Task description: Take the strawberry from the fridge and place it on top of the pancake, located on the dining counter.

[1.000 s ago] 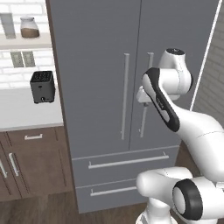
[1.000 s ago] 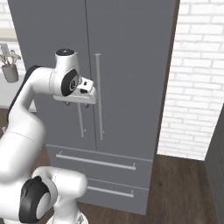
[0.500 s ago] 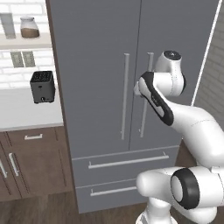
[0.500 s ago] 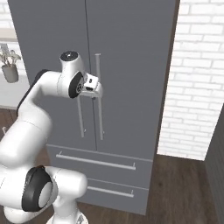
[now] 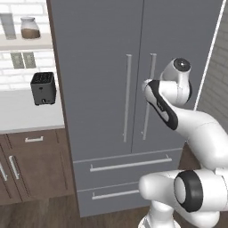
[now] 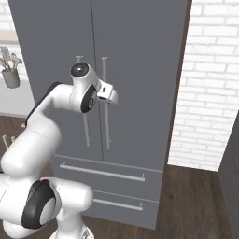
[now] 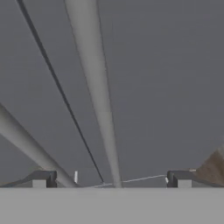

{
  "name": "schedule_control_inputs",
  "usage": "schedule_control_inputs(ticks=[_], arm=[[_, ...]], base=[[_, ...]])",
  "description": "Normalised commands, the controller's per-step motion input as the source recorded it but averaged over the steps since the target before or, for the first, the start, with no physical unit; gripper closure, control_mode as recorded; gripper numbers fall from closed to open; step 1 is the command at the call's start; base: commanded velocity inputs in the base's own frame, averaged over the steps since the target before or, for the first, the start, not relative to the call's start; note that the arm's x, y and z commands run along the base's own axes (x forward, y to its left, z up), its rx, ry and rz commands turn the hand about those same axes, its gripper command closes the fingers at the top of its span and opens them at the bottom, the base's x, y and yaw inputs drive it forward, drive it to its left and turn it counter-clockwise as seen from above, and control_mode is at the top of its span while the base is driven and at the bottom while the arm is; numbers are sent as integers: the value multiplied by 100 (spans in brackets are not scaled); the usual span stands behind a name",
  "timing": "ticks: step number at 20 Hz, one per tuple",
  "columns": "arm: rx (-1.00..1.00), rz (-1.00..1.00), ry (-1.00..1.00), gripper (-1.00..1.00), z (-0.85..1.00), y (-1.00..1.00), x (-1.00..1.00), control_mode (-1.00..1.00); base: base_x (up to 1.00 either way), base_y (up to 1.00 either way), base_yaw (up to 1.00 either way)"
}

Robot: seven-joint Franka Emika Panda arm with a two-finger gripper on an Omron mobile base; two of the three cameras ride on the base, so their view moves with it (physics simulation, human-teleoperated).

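Note:
The matte-grey fridge (image 5: 102,67) (image 6: 140,51) stands with both doors closed. My gripper (image 6: 112,95) (image 7: 111,179) is open, held close in front of the right door's vertical bar handle (image 5: 148,95) (image 6: 106,107). In the hand view that handle (image 7: 94,87) runs up between my two fingertips (image 7: 41,179), which stand on either side of it without touching. The left door's handle (image 7: 26,144) crosses the lower left of that view. The strawberry is hidden behind the closed doors. The pancake and the dining counter are out of view.
Two drawers (image 5: 129,164) sit below the doors. Left of the fridge are a white worktop (image 5: 26,113) with a black toaster (image 5: 43,87), brown cabinets (image 5: 31,164) and a shelf with a jar (image 5: 30,27). A white brick wall (image 6: 210,84) rises on the right.
The hand has moved forward toward the fridge, closing in on the right door's handle. The jaws stayed open and the doors stayed closed.

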Motion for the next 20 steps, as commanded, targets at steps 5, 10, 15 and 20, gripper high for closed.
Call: schedule_control_inputs(ticks=[5, 10, 15, 20], arm=[[4, 11, -4, -100, 0, -3, 21, -100], [0, 11, -1, -100, 0, 0, 18, -100], [0, 3, -1, -100, 0, 0, 13, -100], [0, 0, -7, -100, 0, 7, 17, -100]], base=[[0, 0, 0], [0, 0, 0], [0, 0, 0], [0, 0, 0]])
